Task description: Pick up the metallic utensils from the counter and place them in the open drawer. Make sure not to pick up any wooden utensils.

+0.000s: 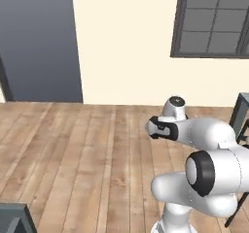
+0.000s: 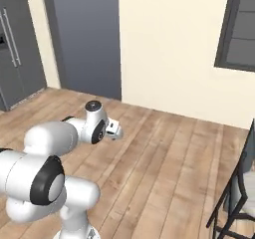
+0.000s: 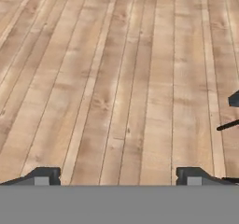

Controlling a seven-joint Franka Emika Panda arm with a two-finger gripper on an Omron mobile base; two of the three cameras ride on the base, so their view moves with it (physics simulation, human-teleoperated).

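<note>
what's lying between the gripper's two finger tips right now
Nothing is held: in the hand view the gripper stands open, and between its tips shows bare wooden floor.

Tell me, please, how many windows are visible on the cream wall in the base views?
1: a dark-framed window at the upper right of the left base view, seen again at the right edge of the right base view. Others may lie beyond the pictures.

My arm (image 1: 209, 171) folded low over my base, elbow bent, wrist reaching forward, my gripper (image 3: 116, 176) pointed downward, jaws spread wide, nothing held between them.
</note>
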